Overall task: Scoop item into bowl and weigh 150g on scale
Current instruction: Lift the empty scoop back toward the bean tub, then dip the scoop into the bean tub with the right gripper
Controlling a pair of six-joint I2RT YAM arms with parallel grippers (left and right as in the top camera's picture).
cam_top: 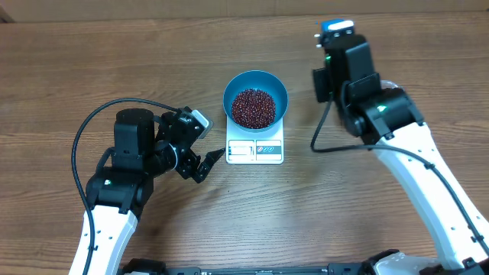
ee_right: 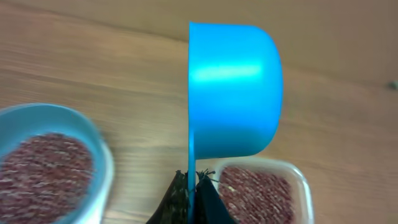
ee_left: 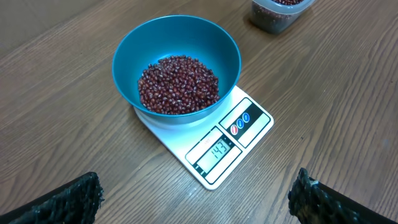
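The teal bowl (ee_left: 155, 37) stands on the white scale (ee_left: 252, 121), holding a maroon heap of beans (ee_left: 178, 85); the display reads 143. From above, the bowl (cam_top: 237, 82) and scale (cam_top: 269, 150) sit mid-table. My left gripper (ee_left: 196, 200) hangs open just left of the scale, nothing between its fingers (ee_left: 74, 199). My right gripper (ee_right: 191, 186) is shut on the thin handle of a blue scoop (ee_right: 233, 93). The scoop is turned on its side above the table, between the bowl (ee_right: 102, 155) and a tub of beans, and its inside is hidden.
A clear plastic tub (ee_right: 298, 180) of beans (ee_right: 258, 193) lies right of the bowl, under my right arm (cam_top: 367, 99) in the overhead view. The left arm (cam_top: 137, 153) and its black cable (cam_top: 84, 137) occupy the left side. Bare wood surrounds the scale.
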